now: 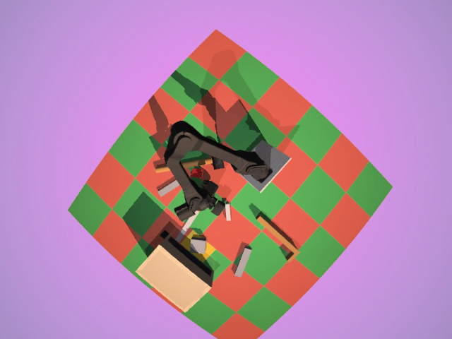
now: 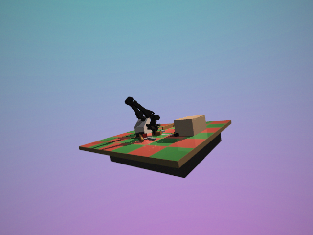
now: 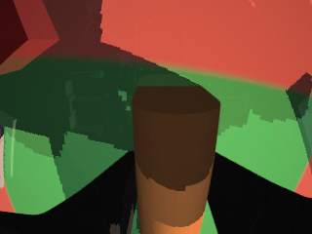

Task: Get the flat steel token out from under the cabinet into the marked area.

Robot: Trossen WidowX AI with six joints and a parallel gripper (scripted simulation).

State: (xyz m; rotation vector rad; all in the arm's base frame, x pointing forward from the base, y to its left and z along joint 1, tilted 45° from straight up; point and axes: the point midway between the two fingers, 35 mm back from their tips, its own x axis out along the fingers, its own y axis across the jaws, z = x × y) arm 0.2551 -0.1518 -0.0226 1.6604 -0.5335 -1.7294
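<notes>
My gripper [image 1: 200,209] [image 2: 153,131] [image 3: 170,159] is shut on a round brown-orange handle [image 2: 158,133] [image 3: 173,141], low over the table. A thin pale rod [image 1: 189,222] [image 2: 167,134] runs from beneath the gripper toward the cabinet, apparently from this handle; their joint is hidden. A black block [image 2: 176,134] is at the rod's far end, by the cabinet front. The cabinet [image 1: 173,279] [image 2: 183,127] is a tan box with a dark front. The yellow marked area [image 1: 209,250] lies before it, partly covered by a grey block [image 1: 198,246]. I cannot make out the token.
A red block [image 1: 197,172] [image 2: 145,135] [image 3: 41,21] is near the gripper. A small white bar [image 1: 228,212] lies beside it. Grey bars [image 1: 242,261] [image 1: 167,188] and orange bars [image 1: 277,236] [image 1: 182,165] lie farther out. The arm's grey base plate [image 1: 279,158] is right of centre.
</notes>
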